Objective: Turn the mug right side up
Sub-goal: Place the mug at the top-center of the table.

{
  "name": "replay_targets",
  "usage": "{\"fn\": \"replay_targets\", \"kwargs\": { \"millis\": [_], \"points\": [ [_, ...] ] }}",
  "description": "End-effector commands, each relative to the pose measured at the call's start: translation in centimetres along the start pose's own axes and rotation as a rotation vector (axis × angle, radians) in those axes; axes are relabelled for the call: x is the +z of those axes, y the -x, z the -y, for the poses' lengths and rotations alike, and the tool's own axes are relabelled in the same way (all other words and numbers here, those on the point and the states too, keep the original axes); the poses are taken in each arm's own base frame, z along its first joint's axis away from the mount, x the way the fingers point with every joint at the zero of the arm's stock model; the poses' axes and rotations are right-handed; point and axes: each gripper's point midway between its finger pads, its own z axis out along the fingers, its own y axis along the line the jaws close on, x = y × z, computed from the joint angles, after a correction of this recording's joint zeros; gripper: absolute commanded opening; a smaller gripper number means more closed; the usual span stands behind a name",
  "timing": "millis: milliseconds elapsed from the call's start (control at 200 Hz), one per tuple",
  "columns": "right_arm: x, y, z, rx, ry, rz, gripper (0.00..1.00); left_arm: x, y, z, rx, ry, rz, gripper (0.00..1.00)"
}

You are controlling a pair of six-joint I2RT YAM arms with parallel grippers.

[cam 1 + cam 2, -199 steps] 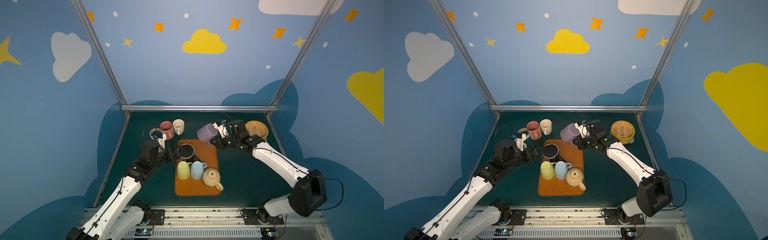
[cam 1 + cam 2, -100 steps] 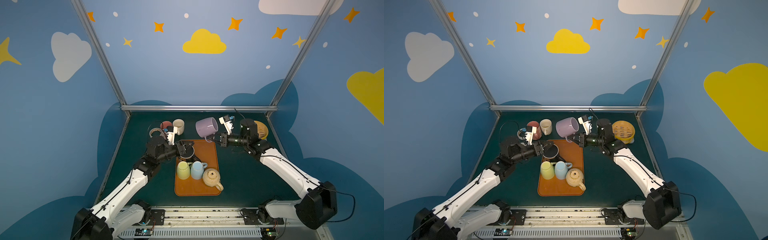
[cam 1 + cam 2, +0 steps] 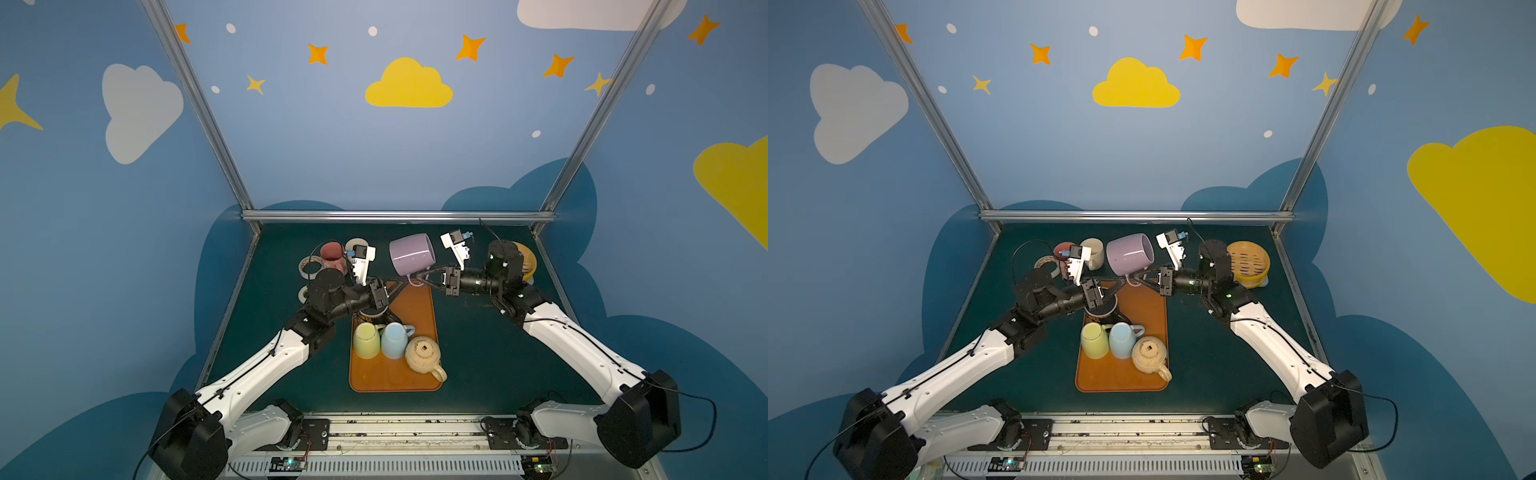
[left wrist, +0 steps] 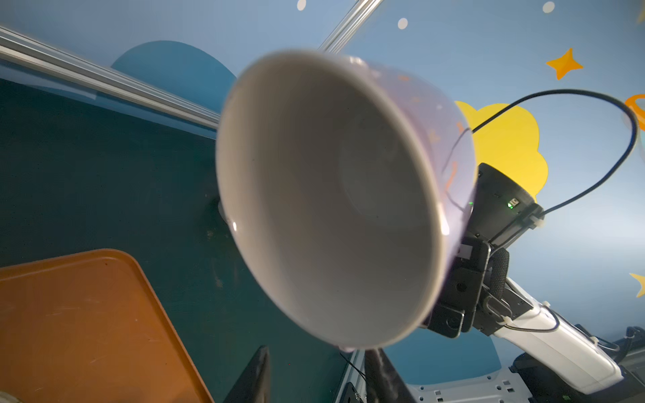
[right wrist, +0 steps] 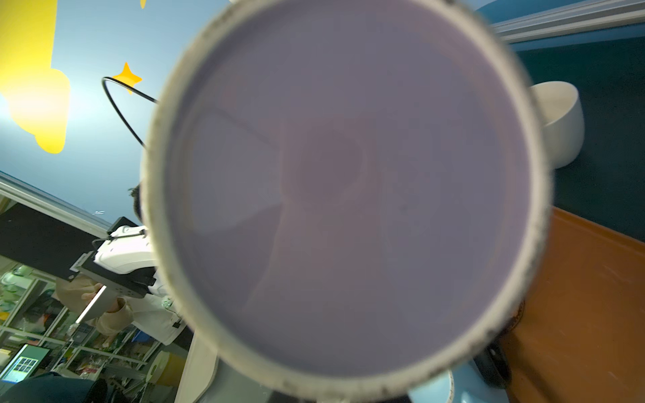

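Item: purple mug [image 3: 411, 253], lying sideways in the air over the far end of the orange tray [image 3: 419, 307] on the table [image 3: 478, 353], mouth toward the left arm.
Right tool [image 3: 424, 277]: pinching the mug's handle.
Left tool [image 3: 404, 284]: fingers flank the lower rim; clamped or apart, cannot tell.

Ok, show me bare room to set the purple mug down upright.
Best for the purple mug: the bare green mat between the orange tray and the right arm. The tray's far right end is bare too. Crowded: mid-tray, with the yellow mug, blue mug and teapot, and the far left corner around the red mug.
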Motion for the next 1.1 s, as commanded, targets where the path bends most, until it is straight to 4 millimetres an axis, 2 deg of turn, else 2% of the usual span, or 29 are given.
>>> {"fn": "replay_targets", "kwargs": {
  "millis": [0,115,576,886,1097],
  "points": [
    [-1.2,2.1,-4.3,-0.139,0.107,0.065,0.0,0.4,1.9,2.6,0.069,-0.074,0.061,0.44],
    [-1.3,2.1,-4.9,-0.142,0.13,0.065,0.0,0.5,1.9,3.1,0.1,-0.083,0.071,0.43],
    [-1.1,1.4,-5.3,-0.138,0.172,0.052,0.0,1.0,1.7,5.3,0.137,-0.165,0.074,0.3],
    [-0.5,0.5,-5.3,-0.13,0.197,0.023,0.0,0.9,1.7,6.6,0.156,-0.196,0.085,0.28],
    [-0.2,-0.1,-5.0,-0.121,0.2,0.007,0.0,0.7,1.8,7.2,0.168,-0.214,0.096,0.23]
  ]
}}
